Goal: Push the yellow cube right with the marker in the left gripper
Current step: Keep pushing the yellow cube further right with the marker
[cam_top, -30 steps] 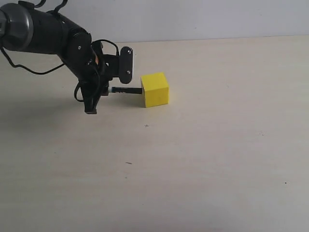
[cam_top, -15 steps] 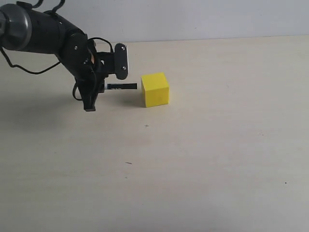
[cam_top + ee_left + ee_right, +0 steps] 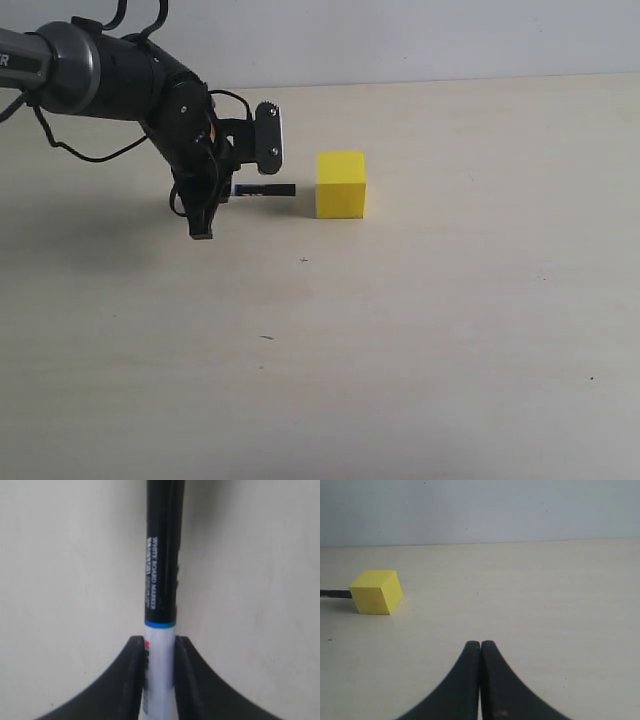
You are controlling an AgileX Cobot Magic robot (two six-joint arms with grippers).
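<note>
The yellow cube [image 3: 341, 184] sits on the pale table [image 3: 420, 330], and the right wrist view shows the cube [image 3: 376, 591] too. My left gripper [image 3: 232, 187] is to its left, shut on the white barrel of the marker [image 3: 265, 189]. The black cap points right at the cube, with a small gap between its tip and the cube's left face. In the left wrist view the marker [image 3: 161, 580] runs straight out from between the fingers of the left gripper [image 3: 159, 642]; the cube is out of that view. My right gripper [image 3: 480, 645] is shut on nothing, well apart from the cube.
Behind the table stands a plain light wall [image 3: 420, 40]. A loose black cable [image 3: 90, 150] hangs from the left arm. Bare tabletop lies to the right of the cube and toward the front edge.
The cube has slid right and turned to sit more squarely. The left gripper drew back left a little, then moved right again with the marker, ending just short of the cube.
</note>
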